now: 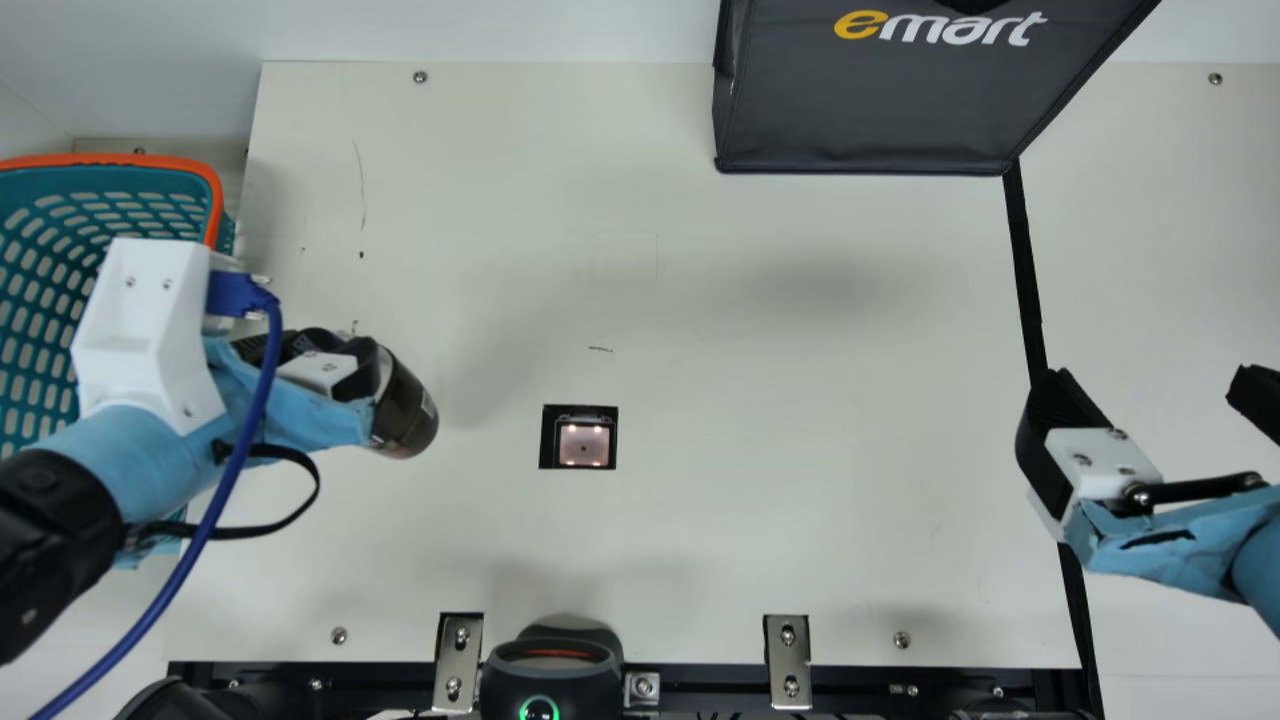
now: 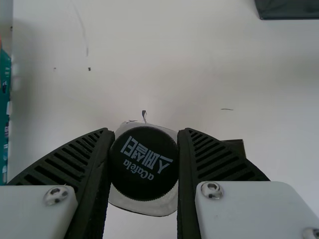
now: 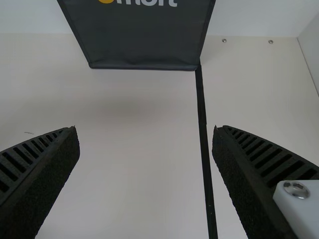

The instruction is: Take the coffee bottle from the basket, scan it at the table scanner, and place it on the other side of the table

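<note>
In the main view my left gripper (image 1: 352, 372) is above the table's left part, shut on the dark coffee bottle (image 1: 408, 412), which leans with one end toward the table scanner (image 1: 584, 443). Between the ribbed fingers of my left gripper (image 2: 144, 133) in the left wrist view is the bottle's black cap (image 2: 143, 164). A corner of the scanner's black plate (image 2: 237, 145) peeks out behind one finger. Over the right part of the table, my right gripper (image 1: 1152, 388) is open and holds nothing. The right wrist view has my right gripper (image 3: 145, 130) with its fingers wide apart.
The teal basket (image 1: 50, 290) with an orange rim stands at the far left, partly behind my left arm. A dark bag (image 1: 870, 110) stands at the back. Black tape (image 1: 1024, 260) crosses the table's right side, and a rounded black device (image 1: 552, 675) sits at the front edge.
</note>
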